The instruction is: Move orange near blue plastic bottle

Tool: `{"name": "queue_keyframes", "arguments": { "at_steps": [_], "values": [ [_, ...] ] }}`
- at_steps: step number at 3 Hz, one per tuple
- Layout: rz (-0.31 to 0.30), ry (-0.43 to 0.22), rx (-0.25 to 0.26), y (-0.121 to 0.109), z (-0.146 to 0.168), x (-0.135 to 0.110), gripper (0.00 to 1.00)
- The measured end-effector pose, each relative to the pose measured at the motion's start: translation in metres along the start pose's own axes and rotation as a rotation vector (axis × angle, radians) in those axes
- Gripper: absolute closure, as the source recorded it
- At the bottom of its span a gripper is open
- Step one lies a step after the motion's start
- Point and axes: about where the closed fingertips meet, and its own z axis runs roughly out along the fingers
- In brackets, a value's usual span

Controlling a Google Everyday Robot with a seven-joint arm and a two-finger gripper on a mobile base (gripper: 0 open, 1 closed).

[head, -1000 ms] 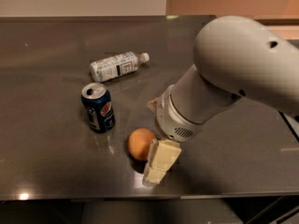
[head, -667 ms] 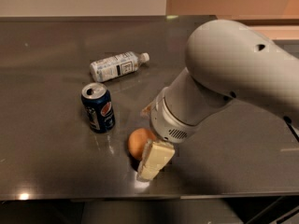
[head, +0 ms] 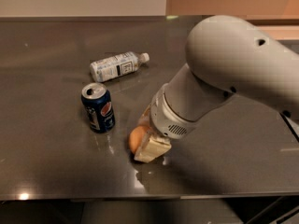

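The orange (head: 135,138) sits on the dark table, front of centre. My gripper (head: 147,139) is down at the table right against the orange and covers its right side. The big white arm (head: 224,73) comes in from the right above it. The blue plastic bottle (head: 115,65), clear with a white and pale-blue label and a white cap, lies on its side at the back left, well apart from the orange.
A dark blue Pepsi can (head: 98,107) stands upright just left of the orange, between it and the bottle. The table's front edge (head: 140,195) runs close below the gripper. A wall rises behind the table.
My gripper has moved left and closed in on the orange, now covering its right side. The orange, can and bottle have not moved.
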Motion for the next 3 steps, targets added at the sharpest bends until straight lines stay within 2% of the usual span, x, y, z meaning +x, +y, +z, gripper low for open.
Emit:
{"name": "queue_keyframes", "arguments": {
  "at_steps": [1,2,3],
  "values": [
    [0.018,0.000,0.014,-0.025,-0.014,-0.002,0.87],
    [0.036,-0.001,0.025,-0.067,-0.026,-0.008,1.00],
    [0.067,0.000,0.057,-0.115,-0.030,-0.010,1.00]
  ]
}}
